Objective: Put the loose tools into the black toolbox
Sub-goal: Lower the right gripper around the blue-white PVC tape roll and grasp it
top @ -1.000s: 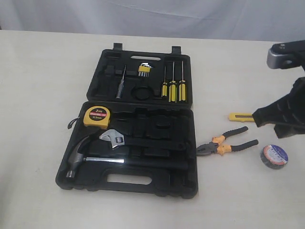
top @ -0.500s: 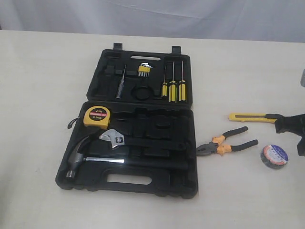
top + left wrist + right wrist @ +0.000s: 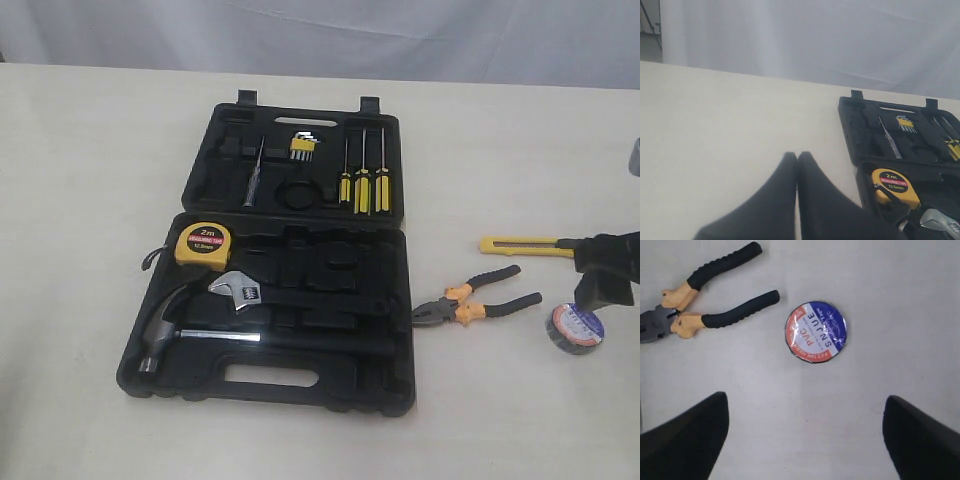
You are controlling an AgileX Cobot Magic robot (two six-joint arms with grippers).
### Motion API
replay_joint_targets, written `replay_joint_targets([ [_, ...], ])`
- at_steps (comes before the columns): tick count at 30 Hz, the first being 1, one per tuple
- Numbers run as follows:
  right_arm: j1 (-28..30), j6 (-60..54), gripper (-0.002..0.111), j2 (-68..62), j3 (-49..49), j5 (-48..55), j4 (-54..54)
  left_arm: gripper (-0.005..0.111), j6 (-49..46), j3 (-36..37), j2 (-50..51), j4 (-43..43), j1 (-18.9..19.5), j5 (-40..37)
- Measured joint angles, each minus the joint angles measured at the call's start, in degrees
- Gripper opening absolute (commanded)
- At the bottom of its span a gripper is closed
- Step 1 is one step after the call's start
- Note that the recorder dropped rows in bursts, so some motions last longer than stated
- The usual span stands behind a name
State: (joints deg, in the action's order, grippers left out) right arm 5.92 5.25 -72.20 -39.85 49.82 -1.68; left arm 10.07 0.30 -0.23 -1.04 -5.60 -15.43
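My right gripper (image 3: pixel 805 402) has just sprung wide apart above the tape roll (image 3: pixel 815 331) at the exterior frame's lower right — seemingly lining up that pick, well apart from the toolbox (image 3: pixel 350 388) — while my left gripper (image 3: pixel 796 156) sits pinched together.

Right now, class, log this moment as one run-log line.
right hand: open, by PVC tape roll | left hand: shut, empty | tape measure: in toolbox | pliers, utility knife: on table
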Motion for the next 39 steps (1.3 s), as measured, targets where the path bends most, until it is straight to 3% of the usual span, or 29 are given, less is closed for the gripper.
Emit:
replay_joint_targets([
  [39,0.12,2.16,0.079,-23.6,0.0,-16.81,1.32,0.0,0.0,0.0,0.0,0.0,0.0,0.0],
])
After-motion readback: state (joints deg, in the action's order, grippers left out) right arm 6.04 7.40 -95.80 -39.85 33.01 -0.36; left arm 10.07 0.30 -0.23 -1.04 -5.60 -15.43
